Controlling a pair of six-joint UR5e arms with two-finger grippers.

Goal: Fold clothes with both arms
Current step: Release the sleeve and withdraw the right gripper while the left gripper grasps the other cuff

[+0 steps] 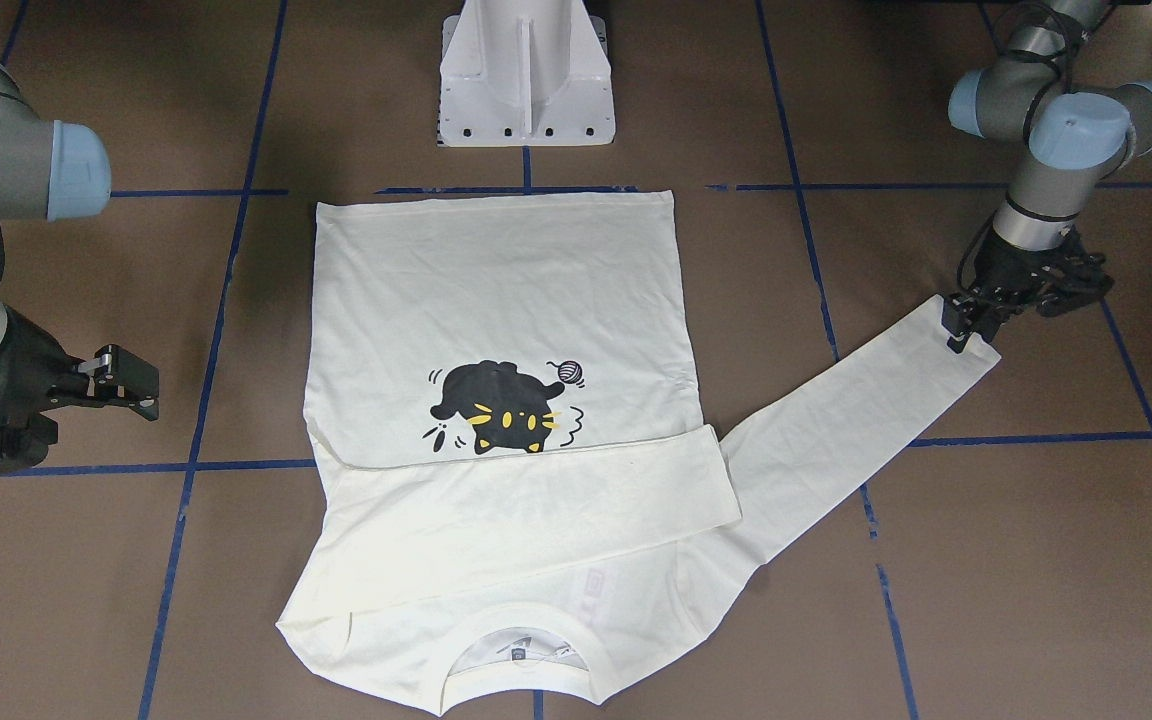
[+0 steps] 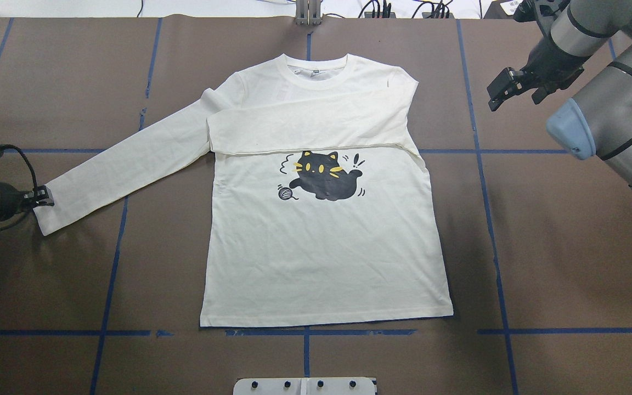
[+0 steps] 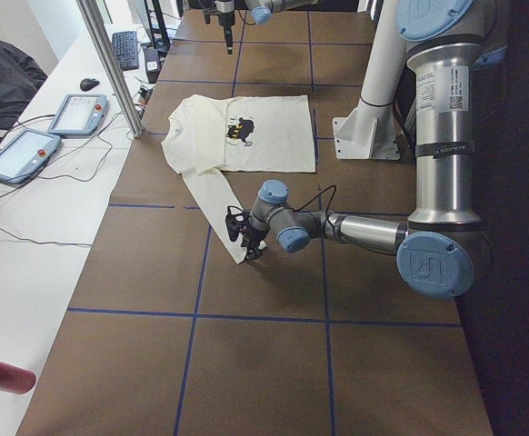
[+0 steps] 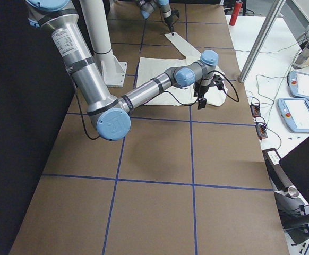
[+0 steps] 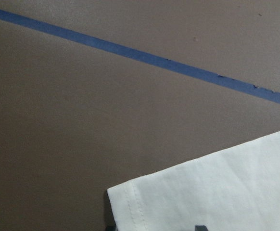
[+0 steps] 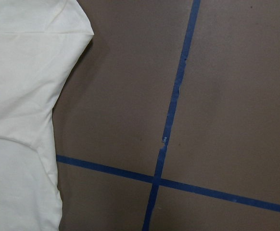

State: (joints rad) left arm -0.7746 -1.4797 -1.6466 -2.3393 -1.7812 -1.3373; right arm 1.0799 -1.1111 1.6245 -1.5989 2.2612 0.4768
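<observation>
The cream-white shirt [image 2: 321, 258] lies flat and print up in the middle of the table, its black cat [image 2: 324, 175] showing. One sleeve is folded across the chest [image 2: 305, 129]. The other sleeve [image 2: 129, 164] stretches out toward the robot's left. My left gripper [image 2: 41, 196] is low at that sleeve's cuff [image 5: 217, 192]; the left wrist view shows two dark fingertips [image 5: 200, 227] apart with cuff cloth between them, so it looks open. My right gripper [image 2: 500, 90] hangs open and empty above the table beside the folded shoulder [image 6: 19, 72].
Blue tape lines [image 2: 486, 208] grid the brown table. The white pedestal base [image 1: 526, 75] stands at the robot's edge behind the hem. A side bench holds teach pendants [image 3: 74, 113] and a red bottle [image 3: 1, 374]; a metal post [image 3: 110, 64] rises there.
</observation>
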